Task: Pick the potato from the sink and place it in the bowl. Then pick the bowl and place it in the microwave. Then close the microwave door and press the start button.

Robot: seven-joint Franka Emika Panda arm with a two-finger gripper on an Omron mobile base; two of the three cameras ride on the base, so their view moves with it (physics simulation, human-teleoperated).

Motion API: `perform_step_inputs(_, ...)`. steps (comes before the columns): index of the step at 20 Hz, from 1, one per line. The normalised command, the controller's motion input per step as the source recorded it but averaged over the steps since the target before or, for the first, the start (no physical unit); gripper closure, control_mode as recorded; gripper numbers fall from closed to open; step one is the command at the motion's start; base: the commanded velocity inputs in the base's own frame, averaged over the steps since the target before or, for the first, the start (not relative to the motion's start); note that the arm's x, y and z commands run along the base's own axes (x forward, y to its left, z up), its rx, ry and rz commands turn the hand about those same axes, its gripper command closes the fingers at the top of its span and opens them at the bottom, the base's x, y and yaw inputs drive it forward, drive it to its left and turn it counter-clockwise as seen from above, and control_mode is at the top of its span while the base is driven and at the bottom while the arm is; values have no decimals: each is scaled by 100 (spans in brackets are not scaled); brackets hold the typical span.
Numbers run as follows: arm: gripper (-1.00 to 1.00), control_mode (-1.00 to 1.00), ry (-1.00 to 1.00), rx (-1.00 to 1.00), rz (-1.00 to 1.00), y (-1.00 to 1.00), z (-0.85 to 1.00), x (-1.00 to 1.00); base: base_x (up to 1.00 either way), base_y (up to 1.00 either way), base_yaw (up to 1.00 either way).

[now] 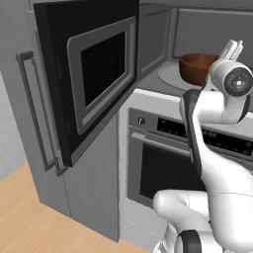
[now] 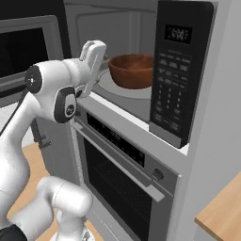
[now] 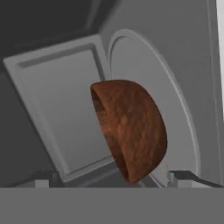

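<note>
From the left base view, the bowl [image 1: 196,67] is sitting on the turntable plate [image 1: 170,76] inside the microwave [image 1: 163,37], and the microwave door [image 1: 96,74] is swung wide out to the left of it. The gripper [image 1: 231,51] is just right of the bowl at the cavity mouth, and from this side I honestly can't tell how the jaws stand.

Right base view: the bowl [image 2: 132,70] is on the plate, left of the black control panel [image 2: 178,70]. It's wood, so my guess is stiff, fairly light and not fragile, though the glossy inside could be a bit slick. The rim is the obvious place to grab. The door looks like a flat rigid panel, so I'd push on its outer free edge. The panel has a small display [image 2: 178,34] and rows of buttons, but nothing is readable and I see no brand. Below the microwave is the oven [image 2: 127,174].

Hand view: the bowl [image 3: 131,131] fills the middle, sitting on the plate [image 3: 175,96]. The fingertips [image 3: 180,177] are spread wide on either side of it, not touching, holding nothing. Can't see the potato from here.
</note>
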Motion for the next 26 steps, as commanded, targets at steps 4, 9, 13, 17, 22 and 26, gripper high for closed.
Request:
perform_step_inputs(4, -100, -100, -6, -6, 0, 31, 12, -100, 0, 0, 0)
perform_step_inputs(9, -100, -100, 4, -4, 0, 69, 6, -100, 0, 0, 0)
perform_step_inputs(13, -100, -100, 0, -2, 0, 59, 0, -100, 0, 0, 0)
perform_step_inputs(17, -100, -100, 0, 0, 0, 59, 0, -100, 0, 0, 0)
perform_step_inputs(22, -100, -100, 0, -1, -2, 78, 0, -94, 0, 0, 0)
perform_step_inputs(26, -100, -100, 0, -8, -5, 99, 0, -59, 0, 0, 0)
